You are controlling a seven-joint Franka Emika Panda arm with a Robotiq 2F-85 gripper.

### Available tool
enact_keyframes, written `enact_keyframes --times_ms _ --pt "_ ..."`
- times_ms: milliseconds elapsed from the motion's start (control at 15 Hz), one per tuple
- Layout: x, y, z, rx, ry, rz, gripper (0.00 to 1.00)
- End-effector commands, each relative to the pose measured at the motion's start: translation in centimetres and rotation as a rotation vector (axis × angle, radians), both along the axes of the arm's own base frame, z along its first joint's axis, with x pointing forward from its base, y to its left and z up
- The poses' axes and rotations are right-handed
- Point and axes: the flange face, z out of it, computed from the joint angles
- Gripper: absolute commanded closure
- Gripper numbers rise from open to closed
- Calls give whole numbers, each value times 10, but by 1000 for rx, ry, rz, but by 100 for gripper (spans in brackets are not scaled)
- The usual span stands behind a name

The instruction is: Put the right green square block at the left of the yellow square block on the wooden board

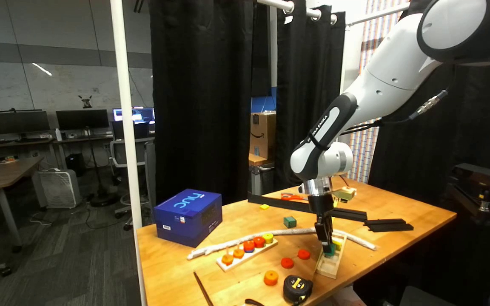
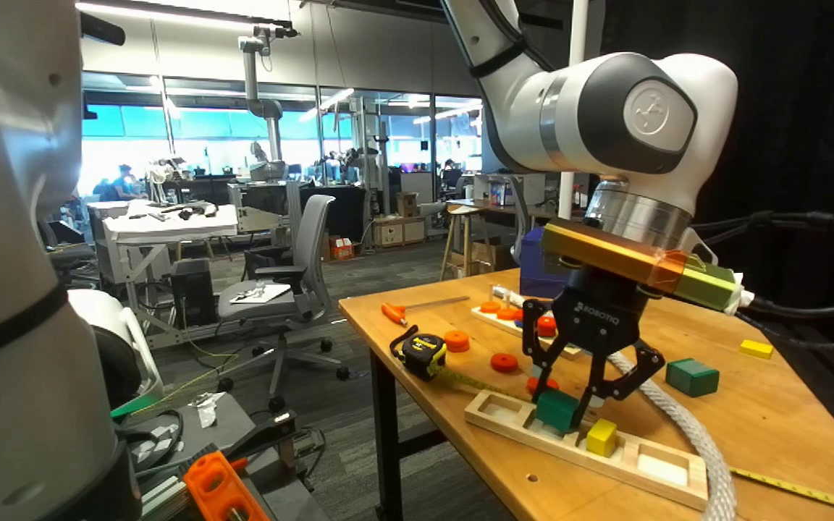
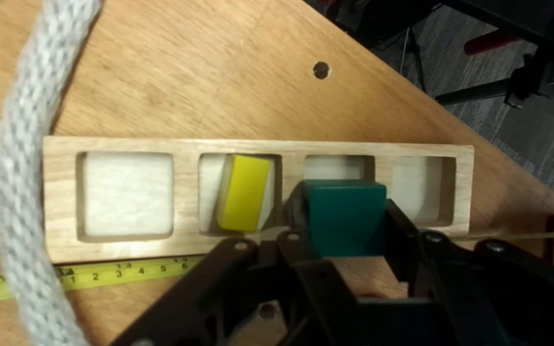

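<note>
Surveyed surface (image 1: 398,204) beneath wooden board (image 3: 293,163); spotted yellow square block (image 3: 244,192) askew in one board compartment. Noted green square block (image 3: 346,218) clasped by pincer (image 2: 559,407) at board's next compartment; cannot tell whether seated there. Logged rope (image 3: 17,168) just beside board's end, other green block (image 2: 692,377) apart from board.

Green block (image 3: 346,218) beside yellow block (image 3: 244,192) askew in 4-slot wooden board (image 3: 60,197).

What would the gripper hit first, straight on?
Likely the wooden board: the held green block would reach the compartment just right of the yellow block in the wrist view; depth hard to judge.
</note>
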Motion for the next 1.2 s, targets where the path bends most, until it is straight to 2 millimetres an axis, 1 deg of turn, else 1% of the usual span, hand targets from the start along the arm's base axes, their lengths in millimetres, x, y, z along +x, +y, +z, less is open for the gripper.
enact_keyframes --times_ms 0,533,600,933,1000,1133 --pt "-3 1 2 -4 -22 12 77" --pt "-7 4 3 -5 -11 8 76" --pt "-7 4 2 -5 -7 -1 41" --pt "-11 6 0 2 5 -6 5" --pt "-11 6 0 3 7 -6 0" --pt "-12 6 -1 3 9 -7 0"
